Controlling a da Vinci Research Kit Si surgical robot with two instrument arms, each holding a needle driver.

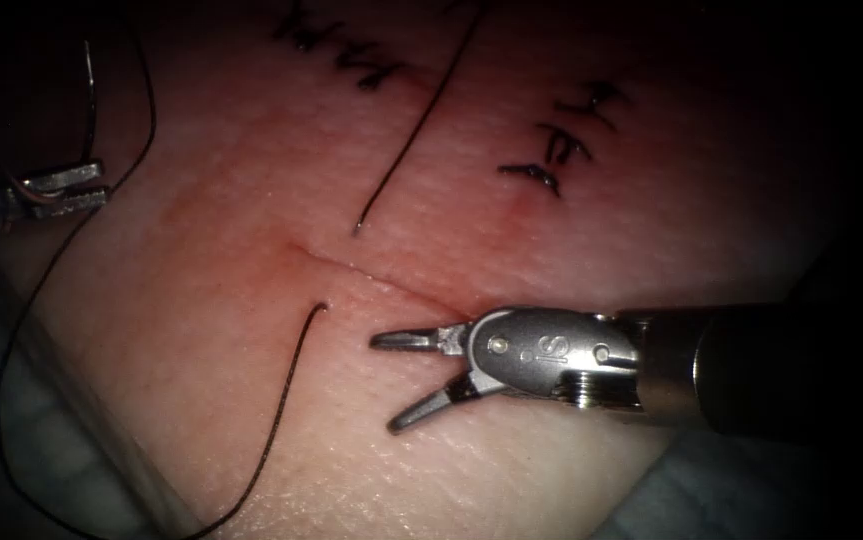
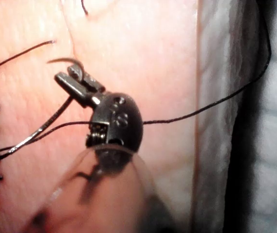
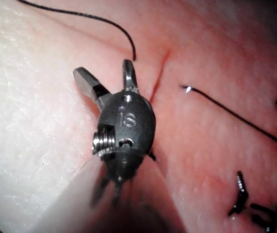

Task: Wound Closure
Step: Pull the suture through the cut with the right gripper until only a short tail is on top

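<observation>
At the upper left of the endoscope view, the left gripper is closed on the needle, which rises from the jaws as a thin dark arc, clear of the tissue. The left wrist view shows the same hold, with the left gripper clamped and the needle curving past its tip. The grip seems to be near 1 end of the curve, though this is hard to make out.

The right gripper enters from the right and sits at centre frame, just below the cut. Its 2 jaws are spread wide and hold nothing. The right wrist view shows the right gripper splayed the same way beside the cut.

The thread runs from the top left in a long loop down to the bottom edge. From there it climbs to enter the tissue at the lower left of the cut. Another strand surfaces on the upper right side of the cut and runs off the top of the frame. Dark stitches lie in the tissue at the upper right, with more at the top centre.
</observation>
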